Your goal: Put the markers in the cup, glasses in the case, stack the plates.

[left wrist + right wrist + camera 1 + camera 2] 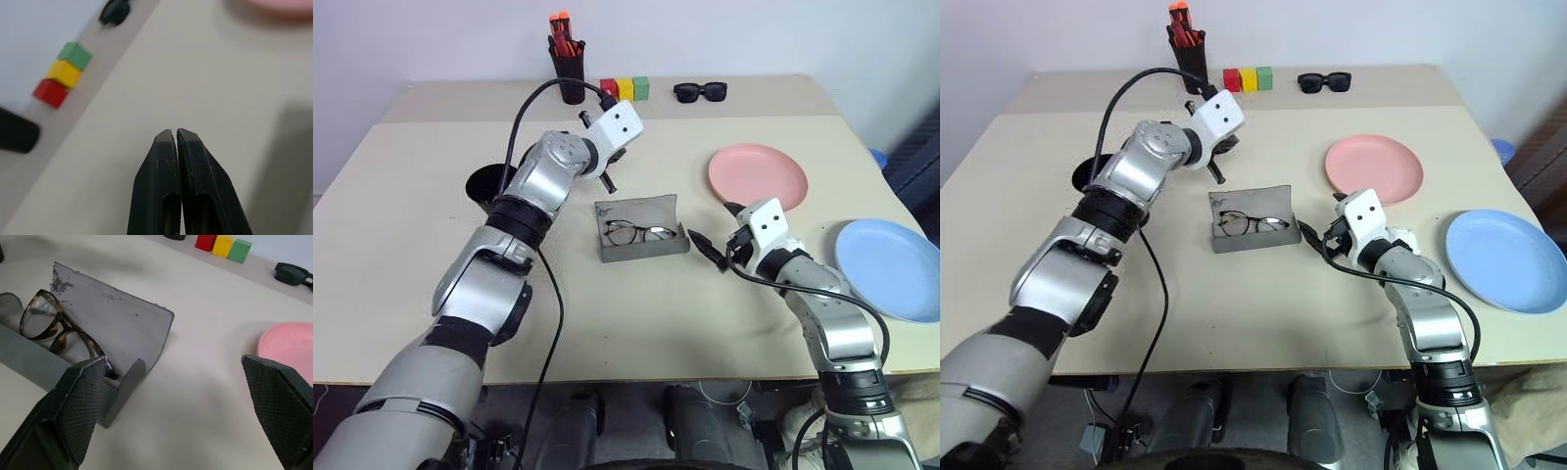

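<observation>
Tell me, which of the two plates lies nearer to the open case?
The pink plate. It lies just beyond the grey case, whereas the blue plate sits by the table's right edge.

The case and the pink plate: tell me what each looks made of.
The case: grey, felt-like fabric over a stiff shell, judging by its fuzzy matte surface and the lid standing upright. The pink plate: probably matte plastic or ceramic; even salmon colour, no gloss, too little detail to settle.
</observation>
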`<state>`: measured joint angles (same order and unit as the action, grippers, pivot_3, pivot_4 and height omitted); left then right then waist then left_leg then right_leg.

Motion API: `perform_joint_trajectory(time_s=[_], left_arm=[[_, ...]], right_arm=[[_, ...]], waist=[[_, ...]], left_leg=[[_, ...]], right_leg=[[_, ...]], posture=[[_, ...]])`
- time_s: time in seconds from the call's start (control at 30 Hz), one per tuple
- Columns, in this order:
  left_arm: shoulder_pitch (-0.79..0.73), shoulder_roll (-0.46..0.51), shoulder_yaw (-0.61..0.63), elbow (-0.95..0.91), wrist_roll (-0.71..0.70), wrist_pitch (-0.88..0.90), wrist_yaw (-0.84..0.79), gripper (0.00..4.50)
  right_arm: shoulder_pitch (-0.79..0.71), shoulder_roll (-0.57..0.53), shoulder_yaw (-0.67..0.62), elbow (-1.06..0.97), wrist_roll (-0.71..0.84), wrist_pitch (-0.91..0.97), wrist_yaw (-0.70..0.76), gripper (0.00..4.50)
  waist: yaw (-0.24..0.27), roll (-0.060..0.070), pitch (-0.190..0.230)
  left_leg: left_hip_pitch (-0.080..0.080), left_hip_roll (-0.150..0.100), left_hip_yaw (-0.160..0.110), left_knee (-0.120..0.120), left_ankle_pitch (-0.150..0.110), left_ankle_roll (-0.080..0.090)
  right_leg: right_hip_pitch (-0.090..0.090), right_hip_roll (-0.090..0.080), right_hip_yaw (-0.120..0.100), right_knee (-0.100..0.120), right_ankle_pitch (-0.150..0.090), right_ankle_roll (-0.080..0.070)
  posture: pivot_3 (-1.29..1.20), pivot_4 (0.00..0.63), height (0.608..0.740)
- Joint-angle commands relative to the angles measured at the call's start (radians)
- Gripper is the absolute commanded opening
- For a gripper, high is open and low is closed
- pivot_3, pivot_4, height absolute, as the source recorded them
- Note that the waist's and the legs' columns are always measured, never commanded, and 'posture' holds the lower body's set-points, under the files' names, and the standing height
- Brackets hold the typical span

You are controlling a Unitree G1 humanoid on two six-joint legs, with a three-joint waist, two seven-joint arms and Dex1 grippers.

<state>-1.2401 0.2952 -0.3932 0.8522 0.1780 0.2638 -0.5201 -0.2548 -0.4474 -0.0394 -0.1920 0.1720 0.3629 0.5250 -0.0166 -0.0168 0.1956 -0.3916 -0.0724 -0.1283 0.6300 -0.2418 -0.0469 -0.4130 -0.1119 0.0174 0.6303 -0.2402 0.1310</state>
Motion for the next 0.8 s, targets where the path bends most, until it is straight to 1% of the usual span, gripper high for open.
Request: perform_joint_trajectory(time_s=[0.03, 0.3, 0.47, 0.63, 0.7, 0.8], left_arm=[[-0.050, -0.013, 0.000, 0.076, 0.050, -0.077, 0.020, 0.10], [-0.085, -0.042, 0.051, 0.223, 0.029, -0.128, -0.103, 0.10], [-0.102, -0.044, 0.072, 0.288, 0.026, -0.144, -0.159, 0.10], [-0.116, -0.049, 0.095, 0.338, 0.028, -0.149, -0.195, 0.10], [-0.118, -0.053, 0.101, 0.351, 0.029, -0.155, -0.202, 0.10], [-0.120, -0.060, 0.109, 0.366, 0.026, -0.156, -0.221, 0.10]], right_arm=[[-0.012, 0.007, -0.014, -0.050, 0.019, -0.001, -0.009, 4.50], [-0.014, -0.015, -0.029, -0.058, 0.049, 0.013, 0.014, 4.50], [0.023, -0.074, -0.082, -0.078, 0.125, 0.021, 0.104, 4.50], [0.105, -0.164, -0.206, -0.147, 0.291, 0.038, 0.244, 4.50], [0.132, -0.192, -0.258, -0.163, 0.348, 0.057, 0.275, 4.50], [0.159, -0.224, -0.315, -0.155, 0.383, 0.054, 0.298, 4.50]], waist=[[0.002, 0.000, 0.000], [0.002, 0.000, 0.000], [0.002, -0.001, 0.000], [0.003, -0.001, 0.001], [0.003, -0.001, 0.001], [0.002, -0.002, 0.001]], left_leg=[[0.000, 0.000, 0.000, 0.000, 0.000, 0.000], [-0.001, 0.000, 0.000, 0.001, 0.000, 0.000], [-0.001, 0.000, 0.000, 0.001, 0.000, 0.000], [-0.001, 0.000, 0.000, 0.001, -0.001, 0.001], [-0.001, -0.001, 0.000, 0.001, -0.001, 0.001], [-0.001, -0.001, 0.000, 0.002, -0.001, 0.001]], right_leg=[[0.000, 0.000, 0.000, 0.000, 0.000, 0.000], [0.000, 0.000, 0.000, 0.000, 0.001, 0.001], [0.000, 0.000, 0.000, 0.000, 0.001, 0.001], [0.001, 0.000, -0.001, 0.000, 0.001, 0.002], [0.001, 0.000, -0.001, 0.000, 0.001, 0.002], [0.002, 0.000, -0.001, 0.000, 0.001, 0.003]], posture=[[0.00, 0.150, 0.740], [0.00, 0.150, 0.740], [0.00, 0.150, 0.740], [0.00, 0.150, 0.740], [0.00, 0.150, 0.740], [0.00, 0.150, 0.740]])
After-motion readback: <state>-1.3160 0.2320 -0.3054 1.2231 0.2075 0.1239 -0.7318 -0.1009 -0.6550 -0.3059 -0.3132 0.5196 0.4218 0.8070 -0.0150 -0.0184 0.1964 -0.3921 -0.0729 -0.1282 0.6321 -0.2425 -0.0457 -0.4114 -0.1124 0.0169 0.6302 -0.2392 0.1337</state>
